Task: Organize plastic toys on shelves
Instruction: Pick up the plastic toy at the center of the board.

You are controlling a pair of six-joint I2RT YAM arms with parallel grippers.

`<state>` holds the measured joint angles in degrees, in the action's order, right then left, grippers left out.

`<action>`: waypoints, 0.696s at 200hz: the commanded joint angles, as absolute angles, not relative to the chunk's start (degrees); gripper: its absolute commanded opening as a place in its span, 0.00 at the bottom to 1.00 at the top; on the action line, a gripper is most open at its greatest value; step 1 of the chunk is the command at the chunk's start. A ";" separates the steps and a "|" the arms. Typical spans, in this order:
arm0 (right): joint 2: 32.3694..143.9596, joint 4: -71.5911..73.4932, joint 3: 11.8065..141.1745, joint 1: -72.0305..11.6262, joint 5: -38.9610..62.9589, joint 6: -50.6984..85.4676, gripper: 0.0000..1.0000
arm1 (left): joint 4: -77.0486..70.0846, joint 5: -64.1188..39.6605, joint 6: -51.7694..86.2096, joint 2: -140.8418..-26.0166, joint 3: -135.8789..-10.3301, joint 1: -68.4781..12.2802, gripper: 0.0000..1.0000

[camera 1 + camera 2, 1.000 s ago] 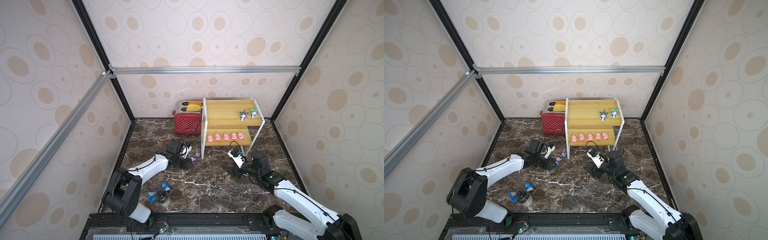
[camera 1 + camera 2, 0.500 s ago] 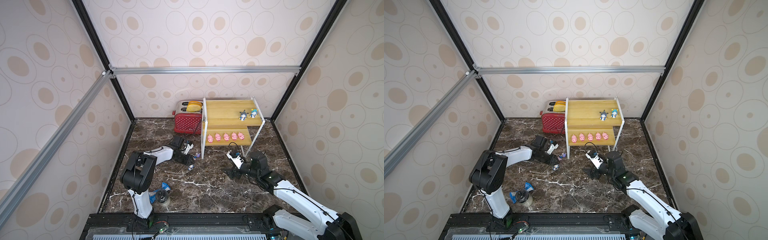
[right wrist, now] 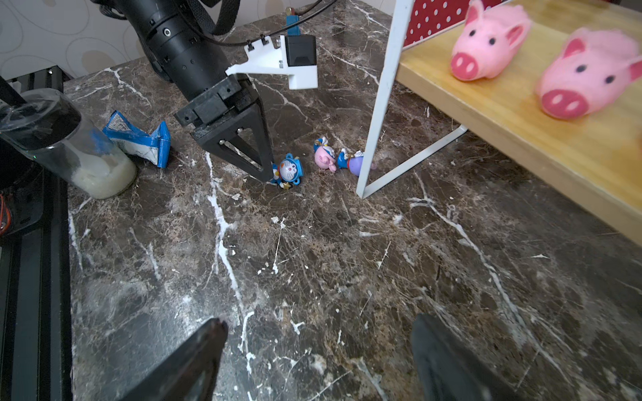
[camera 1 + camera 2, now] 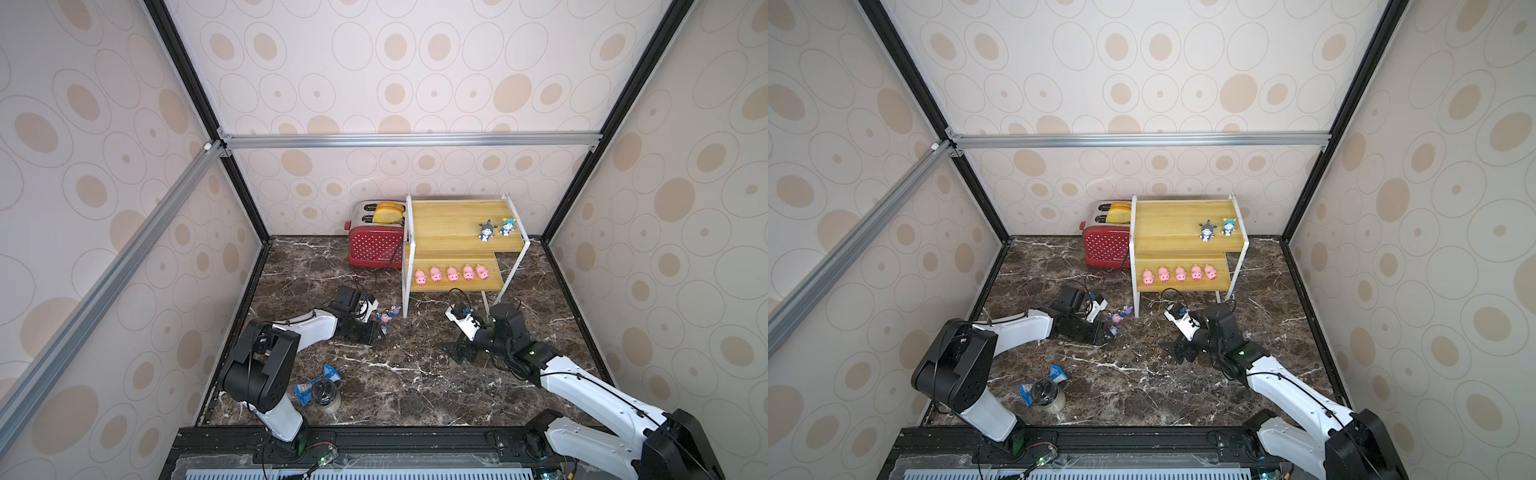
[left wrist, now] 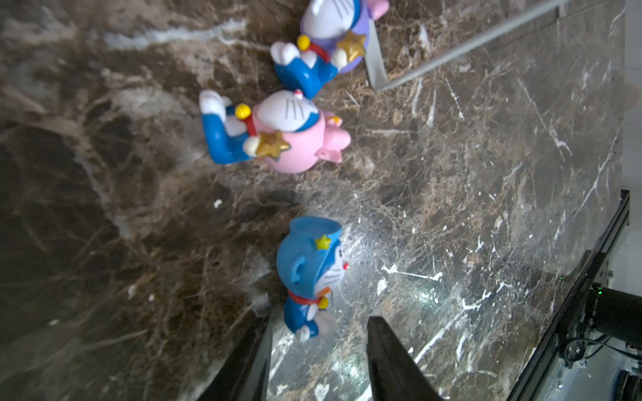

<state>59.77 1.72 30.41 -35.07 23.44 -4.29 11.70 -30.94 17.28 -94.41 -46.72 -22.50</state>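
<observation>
The shelves stand at the back right. Several pink pigs line the lower board. A grey-hatted figurine and a blue one stand on the upper board. On the marble floor by the rack's front leg lie a pink-hatted figurine and a purple one. A blue figurine lies at my left gripper. That gripper is open, with the toy's legs between its fingertips. My right gripper hangs open and empty over bare floor.
A red polka-dot toaster stands left of the rack. A dark-lidded jar and a crumpled blue wrapper sit near the front left. The rack's white leg rises beside the floor figurines.
The right gripper's jaws have spread wider. The left arm has changed its pose, and its gripper has stayed low by the floor figurines, now at the blue one.
</observation>
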 commanded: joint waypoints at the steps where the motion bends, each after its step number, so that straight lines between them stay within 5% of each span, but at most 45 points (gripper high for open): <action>1: 59.94 3.08 30.06 -35.51 23.03 -3.58 0.88 | 6.36 -28.71 22.01 -95.46 -45.19 -22.97 0.45; 61: 58.94 2.20 29.82 -35.68 22.05 -3.27 0.88 | 2.99 -29.20 23.44 -97.38 -43.74 -24.57 0.32; 107: 58.80 2.02 29.91 -35.74 21.70 -3.36 0.88 | 2.49 -28.42 24.52 -94.93 -41.79 -26.35 0.40; 139: 59.12 2.20 30.03 -35.77 21.65 -3.30 0.88 | 2.54 -27.81 24.56 -96.23 -41.59 -26.65 0.34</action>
<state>59.48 2.15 30.41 -35.35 21.98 -3.66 0.10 -29.74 23.64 -95.02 -42.74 -26.02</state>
